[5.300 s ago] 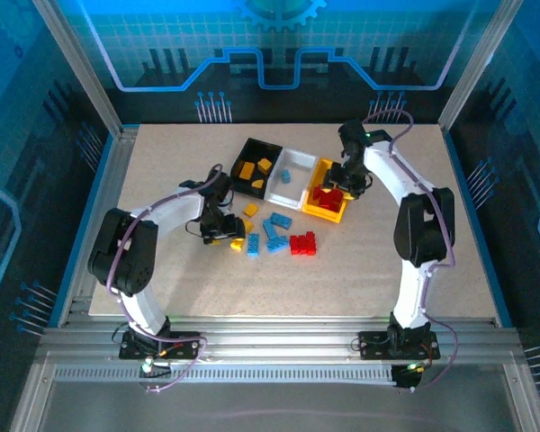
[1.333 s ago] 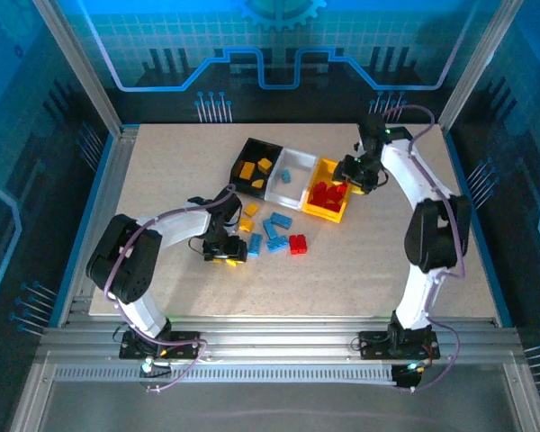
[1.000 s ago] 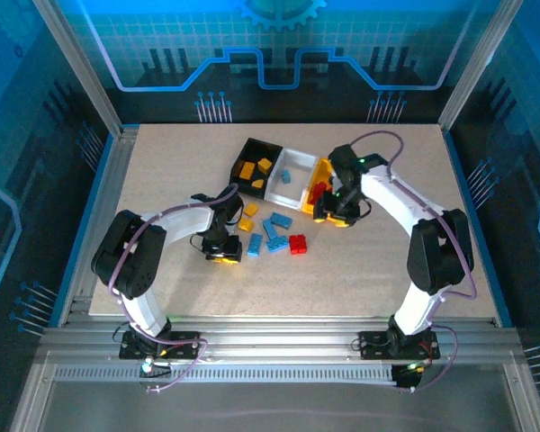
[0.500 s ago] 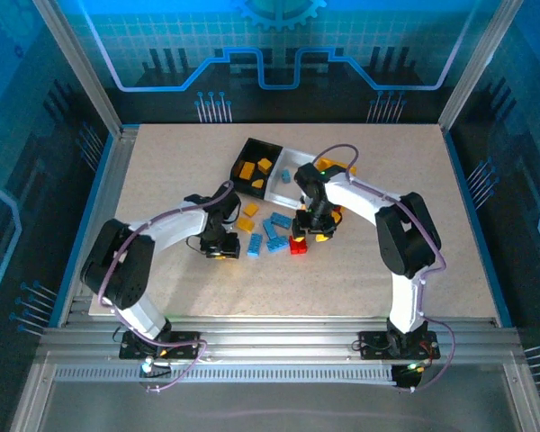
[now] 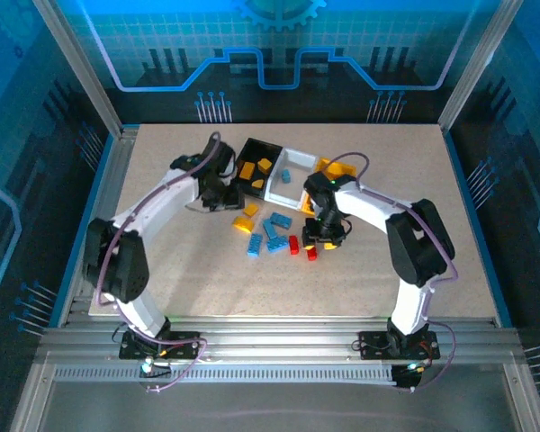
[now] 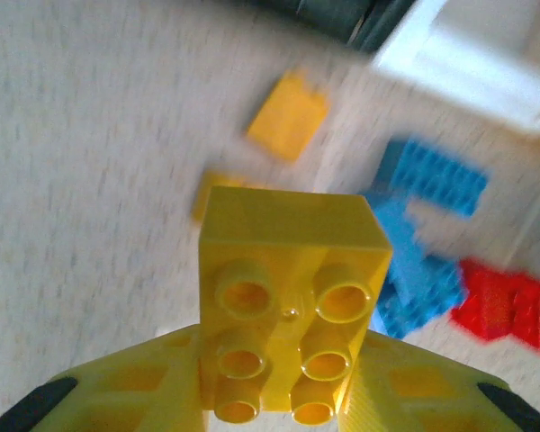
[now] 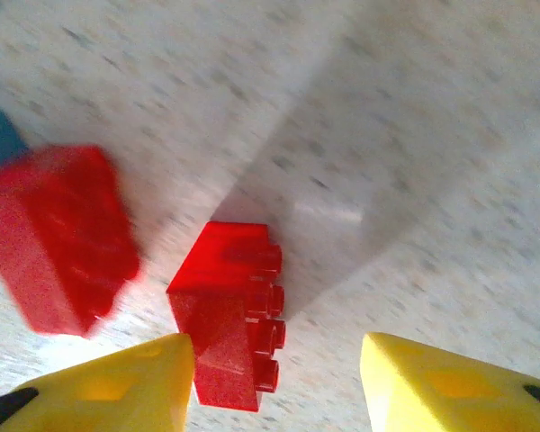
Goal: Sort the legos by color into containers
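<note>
Red target first: hovering the right gripper (image 7: 277, 353) spread wide over a red brick (image 7: 229, 315) on the table, straddling it, brick lying hard against one finger, studs facing the other, long axis running crosswise to the closing line. Probably needing a small sideways shift before closing. Meanwhile holding a yellow brick (image 6: 288, 297) pinched in the left gripper (image 6: 274, 400), just beside the black bin (image 5: 256, 142).

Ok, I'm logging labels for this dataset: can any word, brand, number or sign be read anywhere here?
None readable.
The yellow brick in the left gripper shows plain studs, any embossing too blurred to read.
The red brick by the right gripper is blurred.
The black bin bears no visible label.
</note>
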Controlling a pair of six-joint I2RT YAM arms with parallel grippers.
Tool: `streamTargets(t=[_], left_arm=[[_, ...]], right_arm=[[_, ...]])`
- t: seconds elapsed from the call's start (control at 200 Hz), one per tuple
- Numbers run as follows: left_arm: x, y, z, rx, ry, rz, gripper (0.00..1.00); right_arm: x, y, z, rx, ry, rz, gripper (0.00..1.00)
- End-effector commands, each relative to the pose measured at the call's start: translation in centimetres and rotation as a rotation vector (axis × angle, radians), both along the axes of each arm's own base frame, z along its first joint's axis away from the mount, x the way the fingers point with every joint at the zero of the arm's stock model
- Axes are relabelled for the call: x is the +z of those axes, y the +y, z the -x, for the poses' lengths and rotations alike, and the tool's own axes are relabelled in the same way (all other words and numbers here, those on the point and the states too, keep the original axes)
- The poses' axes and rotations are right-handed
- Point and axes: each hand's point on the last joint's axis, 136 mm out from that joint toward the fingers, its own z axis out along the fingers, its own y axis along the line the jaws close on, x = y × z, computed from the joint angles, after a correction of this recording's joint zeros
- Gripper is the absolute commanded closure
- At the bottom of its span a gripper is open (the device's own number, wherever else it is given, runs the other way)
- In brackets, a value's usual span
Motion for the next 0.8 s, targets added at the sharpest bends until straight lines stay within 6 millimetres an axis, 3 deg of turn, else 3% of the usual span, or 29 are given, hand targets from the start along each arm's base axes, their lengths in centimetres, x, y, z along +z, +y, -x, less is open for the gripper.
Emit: streamTargets(t=[0.0, 0.255, 0.41, 0.595, 0.795], left_arm=[[-0.2, -1.1, -2.6, -0.013, 0.019, 0.000, 0.63], [-1.7, -3.4, -10.0, -0.008, -0.017, -0.004, 0.61], [-3.0, -3.0, -13.1, 0.008, -0.028, -0.047, 0.61], [-3.7, -1.4, -15.5, 0.065, -0.045, -0.048, 0.59], [-4.5, -1.3, -15.4, 0.064, -0.011, -0.022, 0.39]], right_arm=[[1.2, -1.8, 1.8, -0.029, 0.002, 0.031, 0.46], [2.5, -1.1, 4.0, -0.038, -0.004, 0.011, 0.41], [2.8, -1.2, 4.7, -0.036, 0.001, 0.027, 0.39], [2.5, -1.7, 4.8, -0.045, 0.001, 0.049, 0.38], [1.8, -1.1, 4.1, -0.049, 0.010, 0.053, 0.37]])
